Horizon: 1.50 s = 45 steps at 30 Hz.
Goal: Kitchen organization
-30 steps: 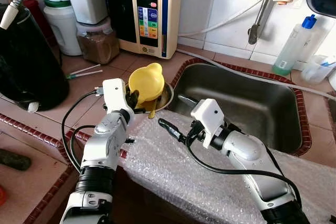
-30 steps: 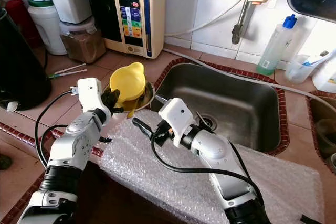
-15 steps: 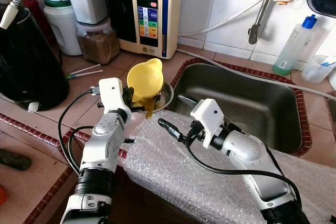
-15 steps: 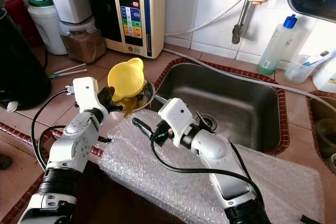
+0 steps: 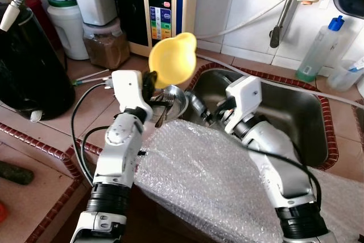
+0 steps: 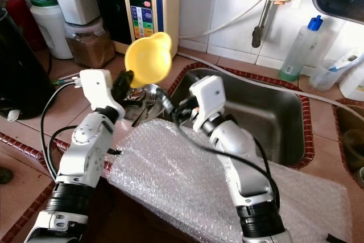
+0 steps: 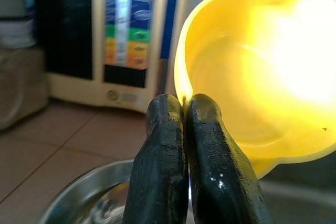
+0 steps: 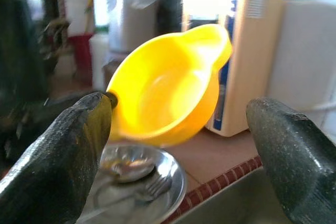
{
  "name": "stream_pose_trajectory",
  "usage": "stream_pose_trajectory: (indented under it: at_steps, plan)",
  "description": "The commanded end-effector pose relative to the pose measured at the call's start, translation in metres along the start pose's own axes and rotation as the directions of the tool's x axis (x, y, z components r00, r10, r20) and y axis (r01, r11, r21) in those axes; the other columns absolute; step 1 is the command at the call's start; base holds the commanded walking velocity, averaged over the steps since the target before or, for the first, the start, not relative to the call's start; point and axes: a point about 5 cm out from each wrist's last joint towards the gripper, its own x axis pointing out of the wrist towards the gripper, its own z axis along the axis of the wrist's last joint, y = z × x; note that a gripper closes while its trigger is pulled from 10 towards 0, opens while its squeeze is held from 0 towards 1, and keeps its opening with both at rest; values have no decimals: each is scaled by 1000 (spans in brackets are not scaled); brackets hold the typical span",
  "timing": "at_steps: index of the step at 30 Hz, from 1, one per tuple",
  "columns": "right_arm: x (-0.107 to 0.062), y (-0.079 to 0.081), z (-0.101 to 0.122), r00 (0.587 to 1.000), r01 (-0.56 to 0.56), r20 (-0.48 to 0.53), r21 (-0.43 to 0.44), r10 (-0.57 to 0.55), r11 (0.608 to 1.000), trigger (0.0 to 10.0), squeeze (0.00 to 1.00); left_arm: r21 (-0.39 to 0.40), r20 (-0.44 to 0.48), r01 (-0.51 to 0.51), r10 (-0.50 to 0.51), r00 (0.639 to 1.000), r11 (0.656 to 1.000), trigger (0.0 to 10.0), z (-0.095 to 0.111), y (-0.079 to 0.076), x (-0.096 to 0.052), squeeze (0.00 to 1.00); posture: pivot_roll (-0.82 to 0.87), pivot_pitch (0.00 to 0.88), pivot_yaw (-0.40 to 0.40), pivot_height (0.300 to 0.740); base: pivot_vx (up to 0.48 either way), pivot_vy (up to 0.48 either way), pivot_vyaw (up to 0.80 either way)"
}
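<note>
Above the steel plate [image 5: 173, 98], the left gripper [image 5: 149, 83] pinches the yellow bowl [image 5: 172, 60] (right gripper [image 8: 181, 145] spread wide).

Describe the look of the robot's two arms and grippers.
Both arms are silver-grey metal segments with black joint rings near the base. Each wrist carries a white boxy housing, and loose black cables loop alongside. The left gripper and right gripper each have two long, matte black, rounded fingers.
</note>
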Motion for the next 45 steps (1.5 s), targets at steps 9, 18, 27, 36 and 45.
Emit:
stream_pose_trajectory:
  at_steps: [9,18,27,36,45]
  plan:
    - [10,-2,9,997,64,27,140,-68,988,10000,0,40,59,85,-87,994,996,0,4,-16,0,0,-12,0,5,740,0,0,0]
    - [30,-17,-3,966,256,-63,120,-250,959,0,0,62,93,139,-145,985,988,0,8,-26,0,0,-15,0,9,740,0,0,0]
    - [36,-35,0,928,372,-89,154,-362,915,0,0,65,105,130,-137,985,989,0,8,-25,-1,0,-11,0,0,740,0,0,0]
    - [33,-43,-6,906,422,-121,171,-406,890,0,0,84,110,131,-140,984,988,0,8,-27,0,0,-21,0,3,740,0,0,0]
    - [34,-42,-7,910,412,-131,184,-393,892,0,0,94,101,128,-137,985,987,0,6,-27,0,0,-17,0,-6,740,0,0,0]
